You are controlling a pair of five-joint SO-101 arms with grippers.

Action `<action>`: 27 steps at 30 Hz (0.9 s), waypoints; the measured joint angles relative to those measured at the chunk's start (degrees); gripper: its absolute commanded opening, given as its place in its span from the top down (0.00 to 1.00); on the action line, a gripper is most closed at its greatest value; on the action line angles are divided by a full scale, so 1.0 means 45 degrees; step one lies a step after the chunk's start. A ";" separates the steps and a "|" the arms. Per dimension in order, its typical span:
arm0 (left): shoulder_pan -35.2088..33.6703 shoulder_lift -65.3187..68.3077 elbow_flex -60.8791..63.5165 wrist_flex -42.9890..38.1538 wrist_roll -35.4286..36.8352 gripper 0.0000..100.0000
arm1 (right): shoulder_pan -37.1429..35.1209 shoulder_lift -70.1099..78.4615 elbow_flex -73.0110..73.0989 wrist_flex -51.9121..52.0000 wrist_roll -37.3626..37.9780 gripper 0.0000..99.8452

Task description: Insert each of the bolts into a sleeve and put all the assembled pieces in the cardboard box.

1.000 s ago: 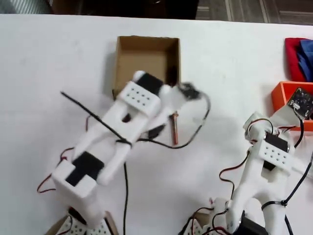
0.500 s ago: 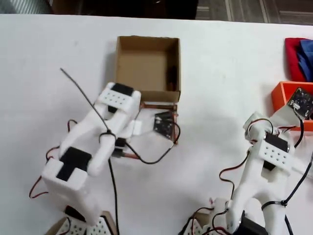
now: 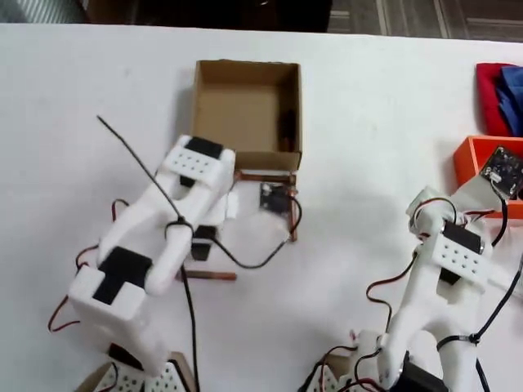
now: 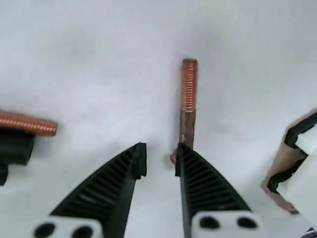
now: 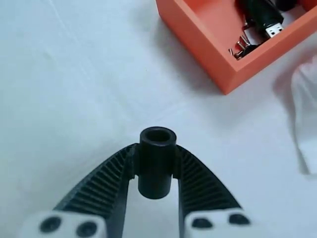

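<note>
Copper bolt (image 4: 188, 94) lies flat on the white table (image 4: 99, 49) just ahead of my left gripper (image 4: 161, 152). Its near end sits at the tip of one finger (image 4: 198, 173). My jaws stand narrowly apart with nothing between them. A second bolt (image 4: 27, 123) lies well apart from the first, with a black piece (image 4: 14, 148) just beside it; I cannot tell whether that is a sleeve.

From above, my left arm (image 3: 163, 229) stretches from the lower left toward the middle of the frame and ends just below the box (image 3: 248, 67). The box sits open in the upper middle. One level bolt (image 3: 265, 174) lies along the box's near wall. A vertical bolt (image 3: 292, 214) runs down the frame from near the box's lower right corner. A low bolt (image 3: 214, 276) lies level beside my arm, below the centre.

My right gripper (image 5: 156, 151) is clamped on a black sleeve (image 5: 157, 173), held upright with its bore facing the wrist camera. The orange tray (image 5: 198, 49) is near it and holds black parts and small screws. From above, my right arm (image 3: 448, 261) stands in the lower right, the tray (image 3: 466, 163) at the right edge, and a red and blue cloth (image 3: 498, 94) above it.
</note>
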 measured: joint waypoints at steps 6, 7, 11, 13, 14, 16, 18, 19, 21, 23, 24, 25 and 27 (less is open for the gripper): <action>0.0391 0.0000 -0.2071 0.1915 0.5353 0.90 | 0.0000 0.0000 0.0000 0.0000 0.0000 0.98; 0.0469 0.0000 -0.2129 0.2012 0.6701 0.90 | 0.0000 0.0000 0.0000 0.0000 0.0000 0.98; 0.0488 0.0000 -0.2012 0.2149 1.2347 0.90 | 0.0000 0.0000 0.0000 0.0000 0.0000 0.98; 0.0664 0.0000 -0.1993 0.2168 1.3910 0.90 | 0.0000 0.0000 0.0000 0.0000 0.0000 0.98; 0.0762 0.0000 -0.1993 0.2168 1.4164 0.90 | 0.0000 0.0000 0.0000 0.0000 0.0000 0.98; 0.0840 0.0000 -0.1778 0.2168 1.4535 0.90 | 0.0000 0.0000 0.0000 0.0000 0.0000 0.98; 0.0840 0.0000 -0.1485 0.2168 1.5219 0.90 | 0.0000 0.0000 0.0000 0.0000 0.0000 0.98; 0.0840 0.0000 -0.1289 0.2168 1.5609 0.90 | 0.0000 0.0000 0.0000 0.0000 0.0000 0.98; 0.0840 0.0000 -0.0918 0.2168 1.6176 0.90 | 0.0000 0.0000 0.0000 0.0000 0.0000 0.98; 0.0840 0.0000 -0.0567 0.2168 1.6508 0.90 | 0.0000 0.0000 0.0000 0.0000 0.0000 0.98; 0.0840 0.0000 -0.0352 0.2168 1.6606 0.90 | 0.0000 0.0000 0.0000 0.0000 0.0000 0.98; 0.0840 0.0000 -0.0137 0.2168 1.6664 0.90 | 0.0000 0.0000 0.0000 0.0000 0.0000 0.98; 0.0840 0.0000 0.0410 0.2168 1.6723 0.90 | 0.0000 0.0000 0.0000 0.0000 0.0000 0.98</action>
